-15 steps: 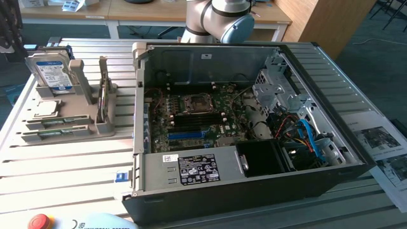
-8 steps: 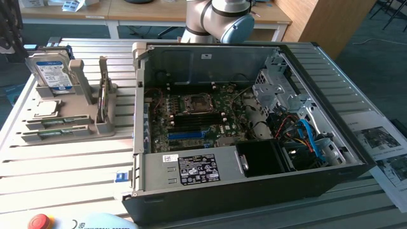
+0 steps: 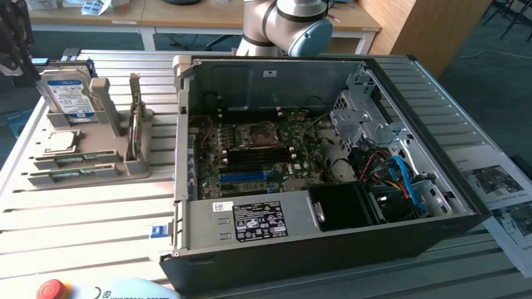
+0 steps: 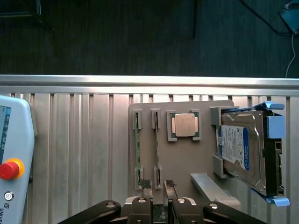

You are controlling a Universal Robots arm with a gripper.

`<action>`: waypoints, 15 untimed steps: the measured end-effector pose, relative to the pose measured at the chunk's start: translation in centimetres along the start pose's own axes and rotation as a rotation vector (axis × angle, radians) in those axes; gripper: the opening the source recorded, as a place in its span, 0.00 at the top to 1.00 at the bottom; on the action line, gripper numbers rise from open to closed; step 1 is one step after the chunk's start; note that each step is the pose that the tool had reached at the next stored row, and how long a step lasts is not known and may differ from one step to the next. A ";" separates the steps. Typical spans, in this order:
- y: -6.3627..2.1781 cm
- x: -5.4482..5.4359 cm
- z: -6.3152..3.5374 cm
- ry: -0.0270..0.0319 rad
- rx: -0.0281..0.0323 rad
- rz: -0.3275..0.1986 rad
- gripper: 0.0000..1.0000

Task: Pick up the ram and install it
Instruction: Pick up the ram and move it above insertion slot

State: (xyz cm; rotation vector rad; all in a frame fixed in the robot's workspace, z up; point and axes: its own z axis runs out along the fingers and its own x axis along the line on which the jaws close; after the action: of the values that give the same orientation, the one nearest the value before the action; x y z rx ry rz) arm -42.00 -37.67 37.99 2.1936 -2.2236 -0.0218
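Barely begun. Hand empty, spread apart, poised above the gray holder. Ram on edge in its slot below the hand, ungrasped. Lifting and seating in the open computer left to do.

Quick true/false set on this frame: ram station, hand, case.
1. The hard drive sits in the gray fixture. True.
2. The hand holds the ram. False: the ram sits in a fixture slot, and the hand is open and empty.
3. The computer case is closed. False: its side is open, with the motherboard exposed.
4. A red stop button sits on the pendant. True.
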 end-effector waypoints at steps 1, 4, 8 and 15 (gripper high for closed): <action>0.00 0.0 0.17 -0.0001 0.0001 0.000 0.76; -0.02 0.0 0.60 0.0000 0.0001 0.000 0.76; -0.02 0.0 0.82 0.0001 -0.0002 0.000 0.76; -0.02 0.0 1.00 -0.0009 0.0004 0.000 0.76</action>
State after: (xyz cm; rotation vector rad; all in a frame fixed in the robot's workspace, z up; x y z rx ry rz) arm -42.01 -37.66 36.99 2.1942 -2.2243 -0.0224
